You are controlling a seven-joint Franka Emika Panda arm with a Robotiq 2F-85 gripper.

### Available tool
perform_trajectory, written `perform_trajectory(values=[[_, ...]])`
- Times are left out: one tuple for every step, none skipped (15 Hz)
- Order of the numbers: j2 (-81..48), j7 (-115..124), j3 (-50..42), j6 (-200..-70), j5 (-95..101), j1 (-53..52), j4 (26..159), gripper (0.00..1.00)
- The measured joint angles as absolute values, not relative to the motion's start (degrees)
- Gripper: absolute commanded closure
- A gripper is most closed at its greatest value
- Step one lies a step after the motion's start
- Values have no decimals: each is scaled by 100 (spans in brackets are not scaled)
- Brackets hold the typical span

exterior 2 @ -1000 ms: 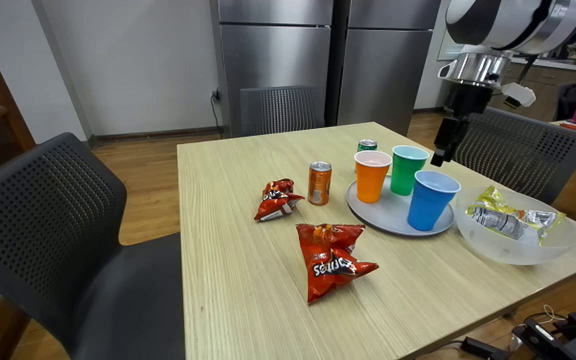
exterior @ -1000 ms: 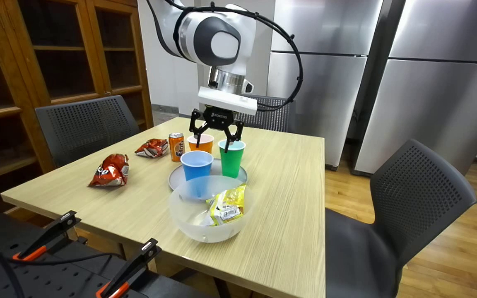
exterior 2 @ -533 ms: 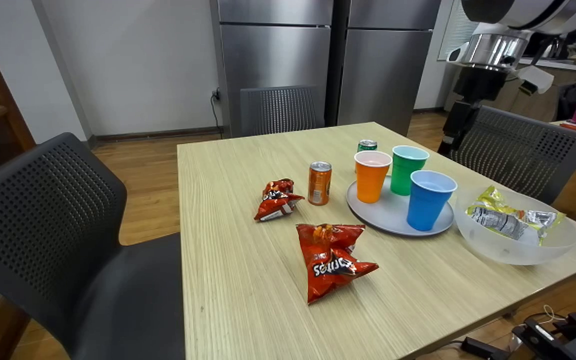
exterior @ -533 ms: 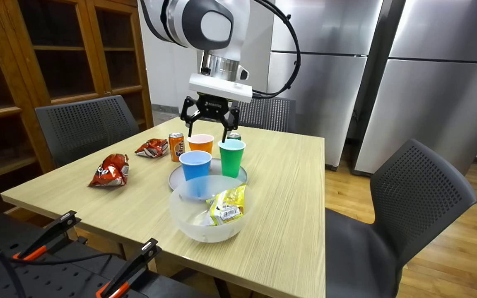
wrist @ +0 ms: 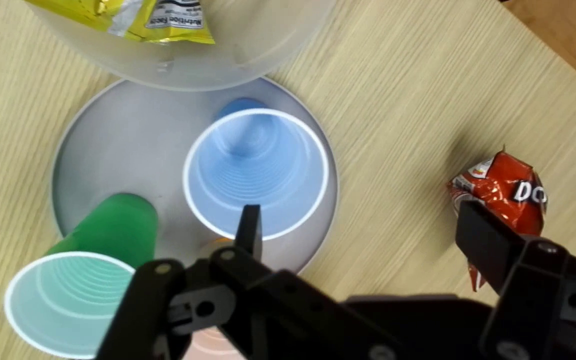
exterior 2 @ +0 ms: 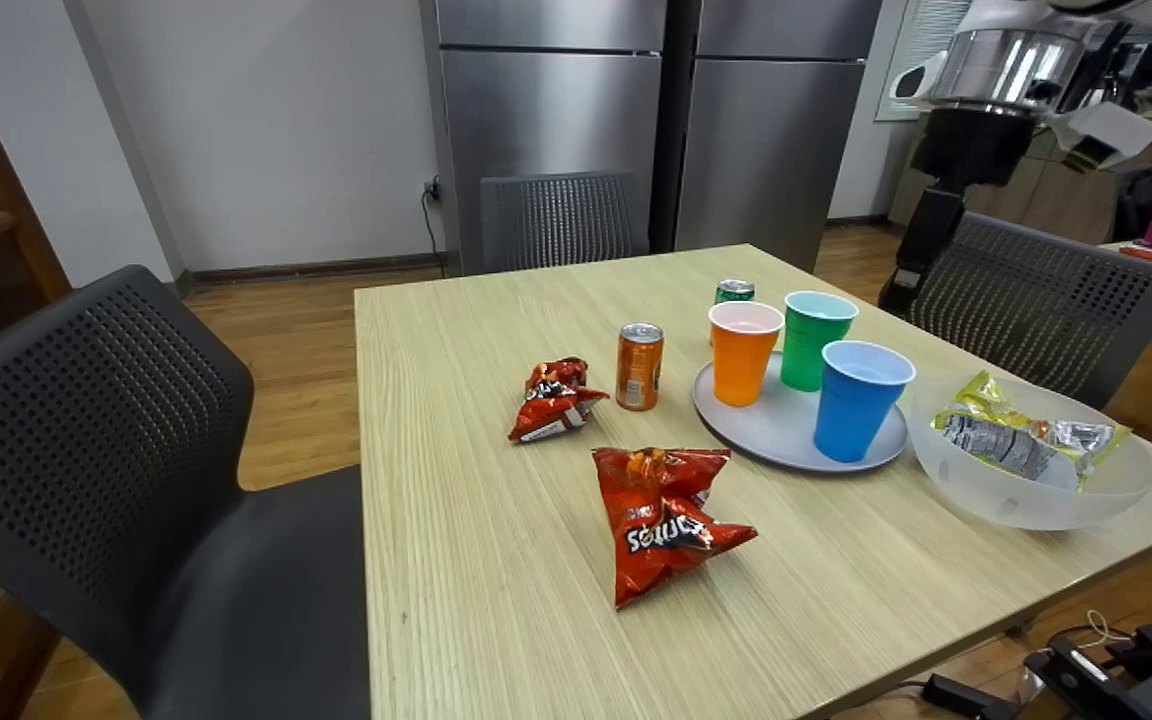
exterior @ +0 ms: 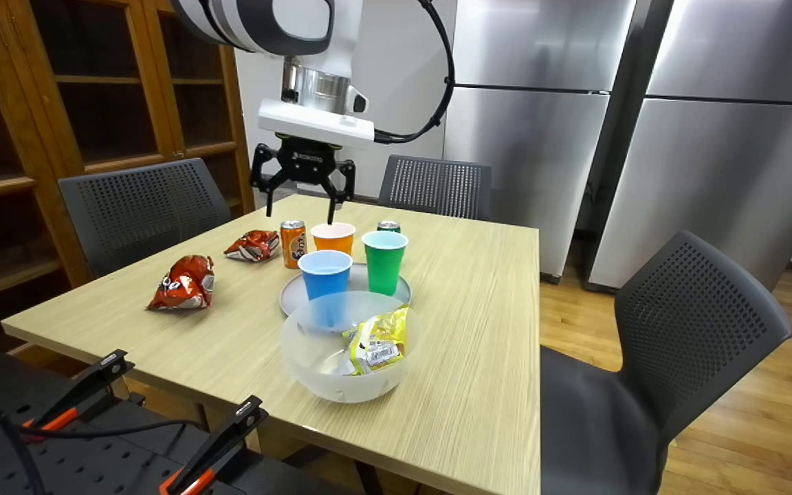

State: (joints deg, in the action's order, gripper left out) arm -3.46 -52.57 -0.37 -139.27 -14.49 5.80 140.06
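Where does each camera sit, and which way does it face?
An exterior view: raised, on the bowl side of the table, facing the fridges; arm and open gripper show.
An exterior view: raised, close to a red bag, also facing the fridges; arm's end and gripper at right.
Wrist view: on the arm's wrist, looking down over the blue cup; only the gripper shows.
Shared: both exterior views hold table, bowl, blue cup, red bag and fridges.

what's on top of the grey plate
On the grey plate stand a blue cup, a green cup and an orange cup. The spots beneath their bases are hidden.
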Motion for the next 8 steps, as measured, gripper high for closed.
perform_trajectory(values=[[-247, -5239, -17, -13937, -1401, 473, 14111, 0], [-147, -5208, 15, -13950, -1331, 365, 14215, 0], [-57, -5163, 54, -13965, -1250, 249, 14314, 0], [27, -5085, 104, -13975, -1158, 135, 14407, 0], [103, -4978, 164, -13988, -1050, 10, 14495, 0], [166, -4862, 227, -14005, -943, -113, 14575, 0], [215, -4737, 299, -14024, -833, -234, 14650, 0], [249, -4604, 376, -14045, -733, -358, 14720, 0]])
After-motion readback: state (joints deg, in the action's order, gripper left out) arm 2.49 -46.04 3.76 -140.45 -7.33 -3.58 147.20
